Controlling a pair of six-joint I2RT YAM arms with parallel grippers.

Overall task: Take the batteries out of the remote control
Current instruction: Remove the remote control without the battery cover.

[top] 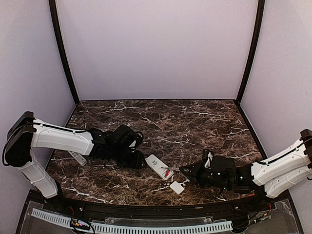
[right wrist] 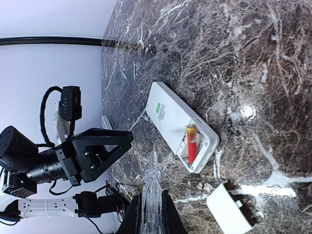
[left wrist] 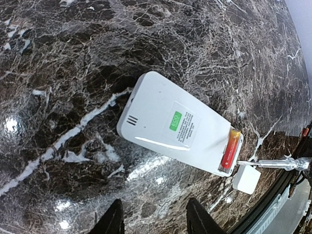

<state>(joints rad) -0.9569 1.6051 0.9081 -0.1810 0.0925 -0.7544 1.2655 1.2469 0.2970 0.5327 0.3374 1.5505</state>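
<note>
The white remote control (top: 157, 165) lies face down on the marble table, its battery bay open at the near end. One of the batteries (left wrist: 230, 150), red with a gold end, sits in that bay (right wrist: 191, 144). My left gripper (left wrist: 156, 222) is open just short of the remote's far end, with nothing between its fingers. My right gripper (right wrist: 149, 214) is shut on a clear screwdriver (right wrist: 151, 187). The screwdriver's tip points at the remote's side, a little short of the bay.
A small white battery cover (top: 177, 187) lies loose beside the remote's open end, near the table's front edge. A second white remote (top: 77, 158) lies partly under the left arm. A black rim (top: 146, 207) borders the near edge.
</note>
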